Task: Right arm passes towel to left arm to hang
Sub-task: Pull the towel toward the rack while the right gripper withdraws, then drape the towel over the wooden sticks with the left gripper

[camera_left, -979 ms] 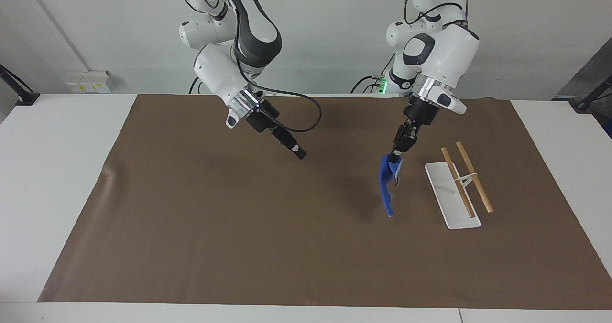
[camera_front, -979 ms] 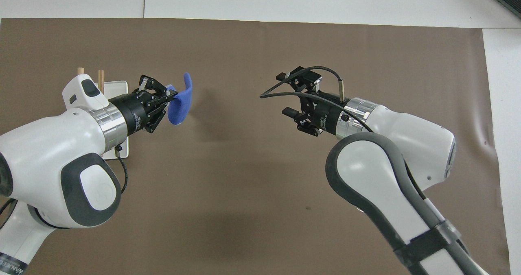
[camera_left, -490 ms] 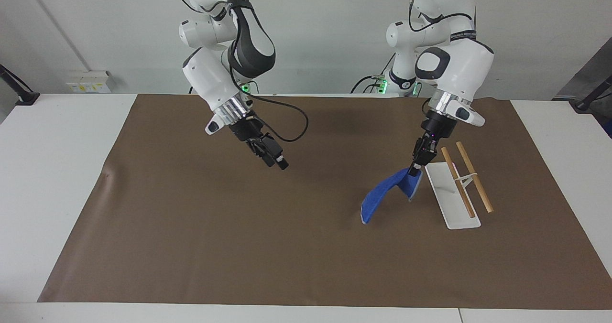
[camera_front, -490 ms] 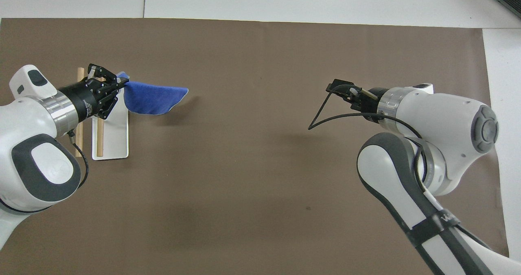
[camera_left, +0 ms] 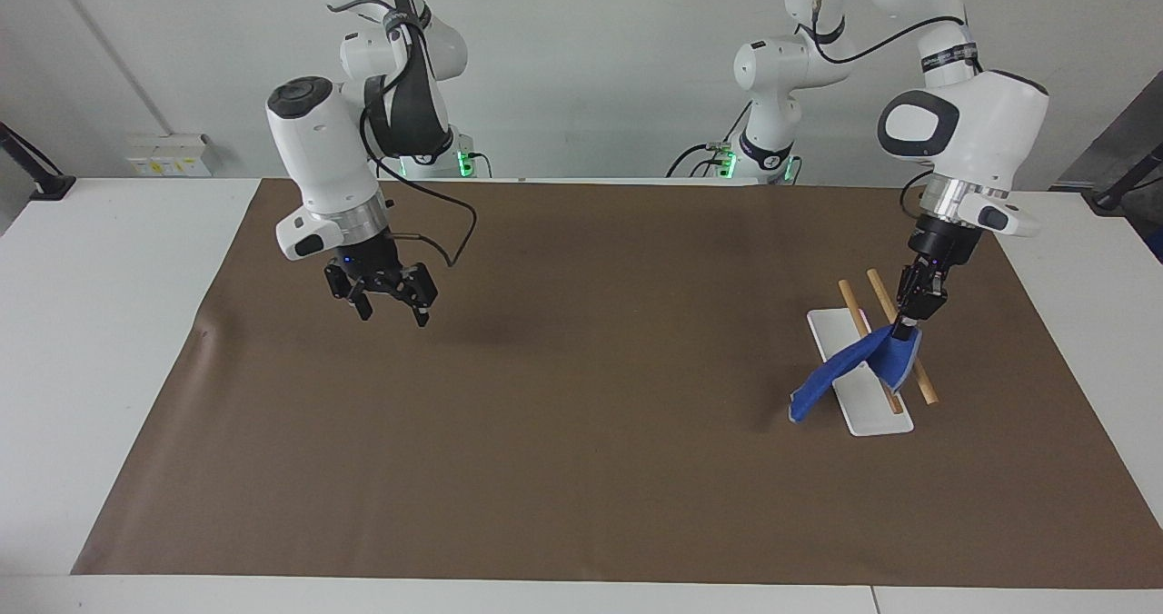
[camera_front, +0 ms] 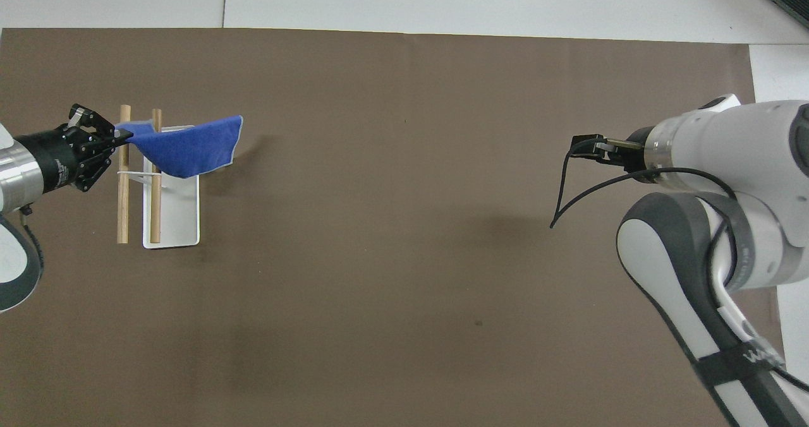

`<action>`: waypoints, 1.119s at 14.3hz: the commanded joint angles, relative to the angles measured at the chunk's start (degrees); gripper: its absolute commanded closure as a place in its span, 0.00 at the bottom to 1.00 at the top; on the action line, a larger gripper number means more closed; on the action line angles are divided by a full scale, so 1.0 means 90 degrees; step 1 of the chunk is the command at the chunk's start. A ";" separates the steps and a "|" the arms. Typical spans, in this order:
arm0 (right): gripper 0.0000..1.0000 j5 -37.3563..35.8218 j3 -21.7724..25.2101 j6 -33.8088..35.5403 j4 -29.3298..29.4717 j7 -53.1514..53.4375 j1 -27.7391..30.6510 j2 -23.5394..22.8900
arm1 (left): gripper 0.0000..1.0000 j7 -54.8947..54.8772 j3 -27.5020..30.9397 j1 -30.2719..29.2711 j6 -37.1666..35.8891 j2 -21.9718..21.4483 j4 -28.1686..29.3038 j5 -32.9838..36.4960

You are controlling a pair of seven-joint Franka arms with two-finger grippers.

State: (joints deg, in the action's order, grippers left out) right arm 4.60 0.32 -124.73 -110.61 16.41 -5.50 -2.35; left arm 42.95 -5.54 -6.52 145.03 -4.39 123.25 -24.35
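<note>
Arms come first, nearest the robots' end: the right arm (camera_left: 313,155) reaches out toward its own end of the table, and the right gripper (camera_left: 392,298) hangs in the air over bare brown mat (camera_left: 545,414), its fingers spread apart with nothing between them. The left arm (camera_left: 963,133) bends down at its own end of the table, and the left gripper (camera_left: 904,328) points steeply down over the rack, its fingertips pinched together on one corner of the towel (camera_left: 845,369). The towel is a small blue cloth with a pale edge; it hangs from that pinched corner and slopes down across the rack, over the two wooden rods (camera_left: 886,310) and the white rack base (camera_left: 872,414), with its free end drooping past the base's edge toward the middle of the mat. In the overhead view the cloth (camera_front: 183,146) crosses both rods just short of their farther ends and covers the farther part of the base (camera_front: 177,218). Whether it already rests on the rods cannot be told. The mat covers most of the white table (camera_left: 109,260).
</note>
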 commanded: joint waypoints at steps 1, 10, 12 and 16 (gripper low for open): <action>0.00 -0.0130 -0.0017 0.1072 0.0627 -0.0134 0.0258 0.0133 | 1.00 0.0284 0.0264 -0.0008 -0.1305 -0.0283 -0.0460 0.1109; 0.00 -0.0140 0.0130 0.3508 0.2231 -0.0581 0.0650 0.0193 | 1.00 0.1565 0.0294 0.0002 -0.2151 -0.0283 -0.1147 0.2735; 0.00 -0.0159 0.0149 0.3468 0.2153 -0.0923 0.0679 0.0192 | 1.00 0.1575 0.0294 0.0002 -0.1770 -0.0196 -0.1019 0.2735; 0.00 -0.0286 0.0130 0.3576 0.2163 -0.0973 0.0640 0.0192 | 1.00 0.1779 0.0284 0.0012 -0.1048 0.0272 -0.1019 0.2735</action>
State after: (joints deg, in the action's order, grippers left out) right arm 3.44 2.00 -93.75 -92.16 8.77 0.15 -0.10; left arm 56.42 -2.86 -6.51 131.76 -4.30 113.79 -1.18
